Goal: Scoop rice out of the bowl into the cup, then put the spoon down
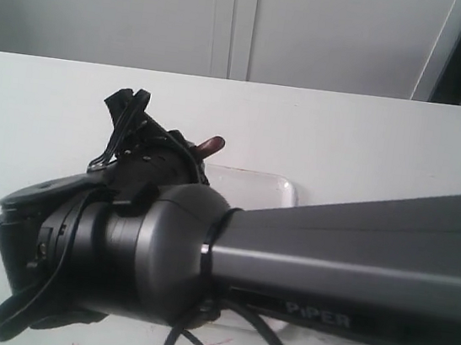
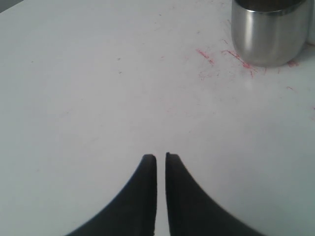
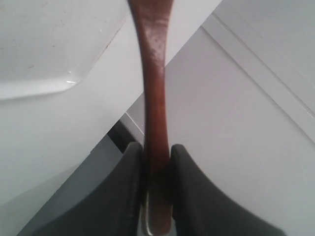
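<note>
My right gripper (image 3: pixel 157 147) is shut on the slim handle of the dark reddish-brown wooden spoon (image 3: pixel 153 73), which widens toward the frame edge; its round end is cut off. In the exterior view a small reddish-brown piece of the spoon (image 1: pixel 211 144) shows past the right arm's wrist. The shiny steel cup (image 2: pixel 270 32) stands on the white table, well ahead of my left gripper (image 2: pixel 161 156) and off to one side. The left fingers stand almost together with nothing between them. The bowl and the rice are hidden or out of view.
The right arm (image 1: pixel 311 268) fills the front of the exterior view and hides most of the table. A flat white tray (image 1: pixel 267 186) lies behind it, and its corner (image 3: pixel 44 59) shows under the spoon. Red marks (image 2: pixel 211 56) stain the table near the cup.
</note>
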You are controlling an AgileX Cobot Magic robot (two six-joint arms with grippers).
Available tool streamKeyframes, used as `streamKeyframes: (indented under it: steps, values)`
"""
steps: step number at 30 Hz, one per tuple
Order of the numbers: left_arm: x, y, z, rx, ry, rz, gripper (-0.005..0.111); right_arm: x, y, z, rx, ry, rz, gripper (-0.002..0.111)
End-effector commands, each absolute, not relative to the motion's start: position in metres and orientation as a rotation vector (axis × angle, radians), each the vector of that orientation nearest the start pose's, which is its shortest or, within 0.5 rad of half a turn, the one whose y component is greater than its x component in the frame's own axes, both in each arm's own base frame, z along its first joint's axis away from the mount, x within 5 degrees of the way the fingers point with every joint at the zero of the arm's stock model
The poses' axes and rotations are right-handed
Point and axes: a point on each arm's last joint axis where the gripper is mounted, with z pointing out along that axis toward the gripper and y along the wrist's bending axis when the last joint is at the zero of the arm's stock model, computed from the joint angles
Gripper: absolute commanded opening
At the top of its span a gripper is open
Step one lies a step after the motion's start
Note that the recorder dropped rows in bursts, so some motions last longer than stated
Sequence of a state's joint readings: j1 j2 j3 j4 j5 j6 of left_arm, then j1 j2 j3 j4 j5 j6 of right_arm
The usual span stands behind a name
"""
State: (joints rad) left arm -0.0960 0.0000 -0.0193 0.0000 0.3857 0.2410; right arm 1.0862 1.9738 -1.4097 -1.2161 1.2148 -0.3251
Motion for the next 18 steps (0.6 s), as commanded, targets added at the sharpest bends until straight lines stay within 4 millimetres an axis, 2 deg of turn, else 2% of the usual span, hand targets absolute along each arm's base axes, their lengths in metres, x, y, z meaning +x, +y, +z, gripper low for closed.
streamKeyframes:
  steps: [1, 8, 18]
  values:
    - [0.0506, -0.0055, 0.1777, 0.318, 1.882, 0.083, 0.014, 0.2562, 0.3135, 0.2284, -2.009, 1.312, -1.504, 0.0]
    - [0.0506, -0.0055, 0.1777, 0.318, 1.882, 0.083, 0.014, 0.2541, 0.3199, 0.2325, -1.944, 1.249, -1.535, 0.0]
    - [0.0506, -0.0055, 0.1777, 0.318, 1.882, 0.083, 0.014, 0.2535, 0.3194, 0.2313, -1.929, 1.286, -1.511, 0.0]
